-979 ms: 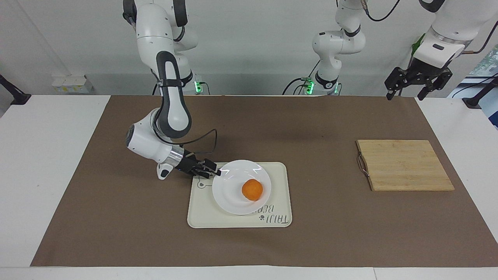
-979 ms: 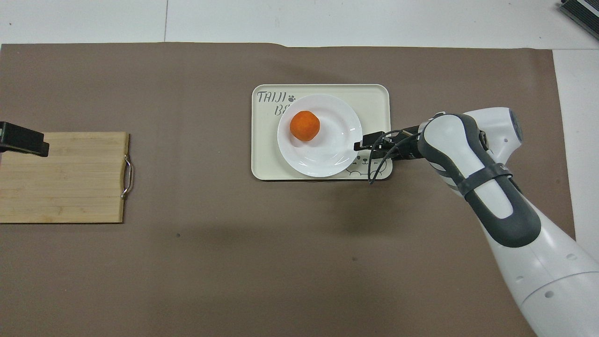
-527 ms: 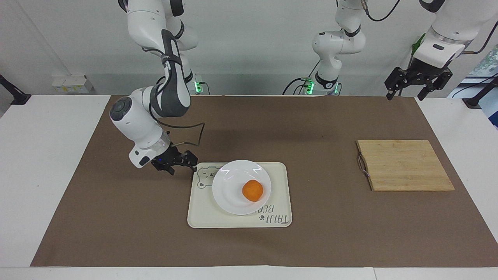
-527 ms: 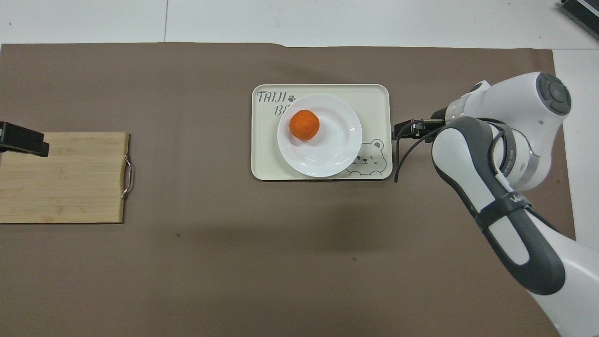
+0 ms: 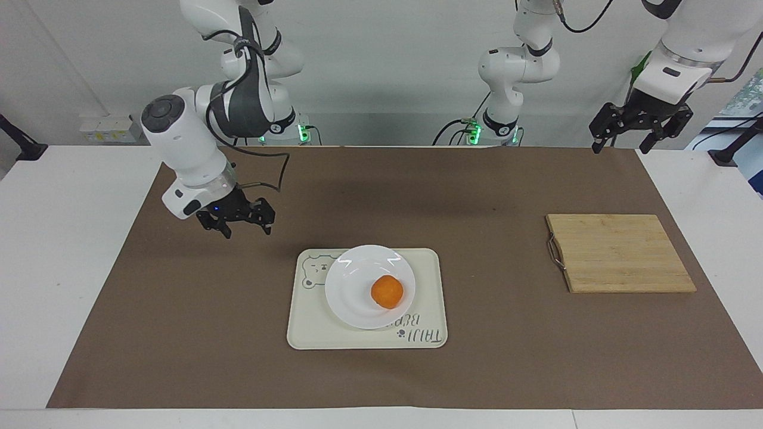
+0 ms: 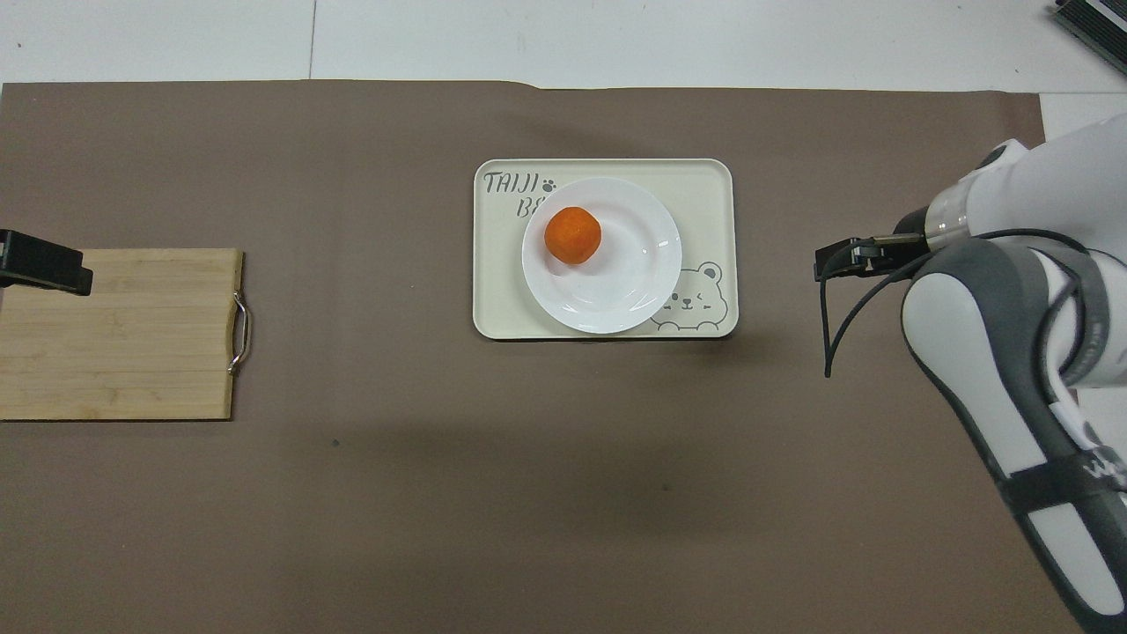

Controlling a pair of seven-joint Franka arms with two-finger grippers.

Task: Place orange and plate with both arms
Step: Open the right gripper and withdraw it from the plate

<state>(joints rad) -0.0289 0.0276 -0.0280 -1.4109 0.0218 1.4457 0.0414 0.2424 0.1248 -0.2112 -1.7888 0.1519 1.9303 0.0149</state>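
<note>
While our left gripper [image 5: 640, 132] waits spread over the mat's corner | right gripper [image 5: 236, 221] hangs spread over bare mat [image 5: 179, 310], holding nothing | orange [image 5: 387, 292] sits on plate [image 5: 351, 292] on tray [image 5: 310, 333], farther out

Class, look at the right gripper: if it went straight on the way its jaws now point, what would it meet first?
The right gripper points down, jaws open, so it would probably meet only the brown mat, beside the tray; depth is uncertain.

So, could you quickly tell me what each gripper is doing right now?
Left gripper: open, empty, raised over the table's left-arm end.
Right gripper: open, empty, over the mat, clear of the plate.
</note>
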